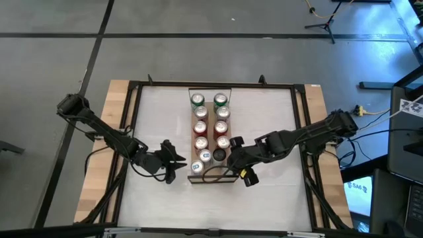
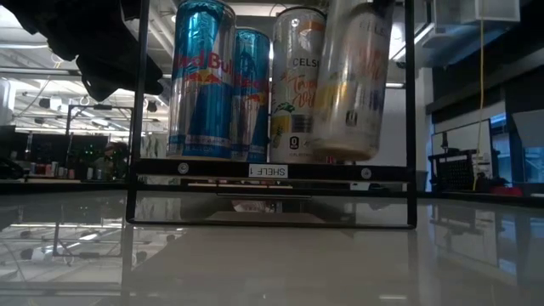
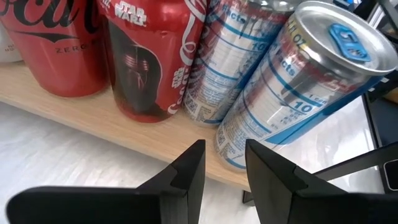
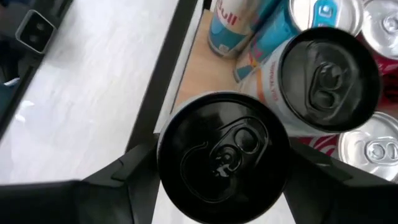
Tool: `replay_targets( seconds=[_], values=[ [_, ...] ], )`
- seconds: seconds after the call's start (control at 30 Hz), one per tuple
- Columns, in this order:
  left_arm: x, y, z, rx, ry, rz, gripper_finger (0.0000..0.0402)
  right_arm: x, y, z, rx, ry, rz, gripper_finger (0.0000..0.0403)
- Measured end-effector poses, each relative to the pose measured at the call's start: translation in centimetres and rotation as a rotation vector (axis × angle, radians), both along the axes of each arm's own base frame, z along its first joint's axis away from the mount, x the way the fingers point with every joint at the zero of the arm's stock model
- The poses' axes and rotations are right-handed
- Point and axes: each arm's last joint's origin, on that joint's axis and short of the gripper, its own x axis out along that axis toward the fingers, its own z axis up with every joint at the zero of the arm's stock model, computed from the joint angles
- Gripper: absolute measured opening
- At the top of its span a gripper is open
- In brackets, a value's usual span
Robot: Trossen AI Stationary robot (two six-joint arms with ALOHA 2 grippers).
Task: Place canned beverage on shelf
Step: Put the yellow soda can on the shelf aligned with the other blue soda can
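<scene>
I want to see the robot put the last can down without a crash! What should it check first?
1. Right hand holds the black-topped can: ok.
2. Can is over the shelf: ok.
3. Bare wood below for it: ok.
4. Can upright: not ok, it tilts in the low view.
5. Gap to the neighbour can: cannot tell.
6. Left hand out of the way, beside the shelf: ok.

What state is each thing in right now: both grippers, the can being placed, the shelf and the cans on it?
Right gripper: shut on the black-topped can, at the shelf's near end.
Black-topped can: held, raised above the shelf board in the low view.
Left gripper: holds nothing, fingers slightly apart, beside the shelf.
Shelf: nearly full, free spot at its near end.
Shelved cans: upright, two rows.
</scene>
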Motion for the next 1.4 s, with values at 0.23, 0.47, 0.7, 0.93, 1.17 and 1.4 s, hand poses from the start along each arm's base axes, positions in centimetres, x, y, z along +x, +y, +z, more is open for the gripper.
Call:
replay_targets(
  seconds=[0.23, 0.47, 0.7, 0.93, 1.17, 1.4],
  values=[
    [0.0, 0.0, 0.01, 0.0, 0.0, 0.0, 0.0105, 0.61, 0.23, -0.85, -0.006, 0.02, 0.0, 0.0262],
    [0.0, 0.0, 0.0, 0.0, 0.0, 0.0, 0.0105, 0.62, 0.23, -0.83, -0.006, 0.018, -0.001, 0.0278],
    [0.0, 0.0, 0.0, 0.0, 0.0, 0.0, 0.0105, 0.59, 0.18, -0.87, -0.016, 0.02, -0.006, 0.0299],
    [0.0, 0.0, 0.01, 0.0, 0.0, 0.0, 0.0105, 0.58, 0.18, -0.89, -0.016, 0.021, -0.006, 0.03],
    [0.0, 0.0, 0.0, 0.0, 0.0, 0.0, 0.0105, 0.59, 0.18, -0.89, -0.018, 0.02, -0.006, 0.0315],
    [0.0, 0.0, 0.0, 0.0, 0.0, 0.0, 0.0105, 0.6, 0.16, -0.89, -0.02, 0.019, -0.009, 0.0355]
  ],
)
